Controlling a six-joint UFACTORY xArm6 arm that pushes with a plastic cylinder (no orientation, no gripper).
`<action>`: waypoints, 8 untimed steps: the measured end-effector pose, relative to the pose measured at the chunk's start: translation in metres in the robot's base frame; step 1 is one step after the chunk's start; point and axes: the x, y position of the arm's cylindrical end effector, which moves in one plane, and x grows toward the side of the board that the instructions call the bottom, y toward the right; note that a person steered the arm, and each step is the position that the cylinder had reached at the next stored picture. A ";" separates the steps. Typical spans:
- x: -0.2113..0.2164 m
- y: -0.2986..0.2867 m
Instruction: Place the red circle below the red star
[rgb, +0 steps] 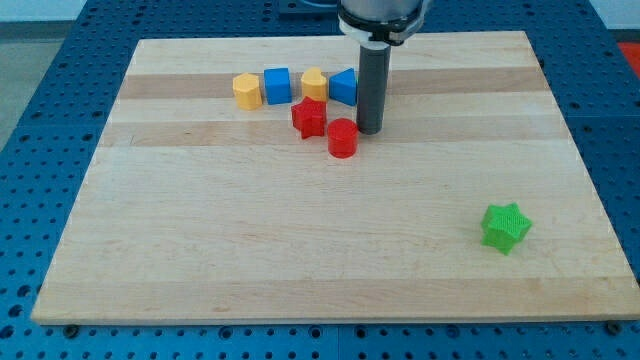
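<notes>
Wooden board (200, 250) with red star (308, 118), red circle (343, 138), yellow and blue blocks, green star (505, 227)

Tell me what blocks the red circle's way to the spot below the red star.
Nothing visible does. The red circle sits to the lower right of the red star, close beside it, and the board directly below the star is bare wood. My tip stands just right of the circle, on the side away from that spot.

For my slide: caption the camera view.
My tip beside the red circle, lower right of the red star.
</notes>
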 end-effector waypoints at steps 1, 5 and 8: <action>0.016 -0.011; 0.051 -0.035; 0.108 -0.086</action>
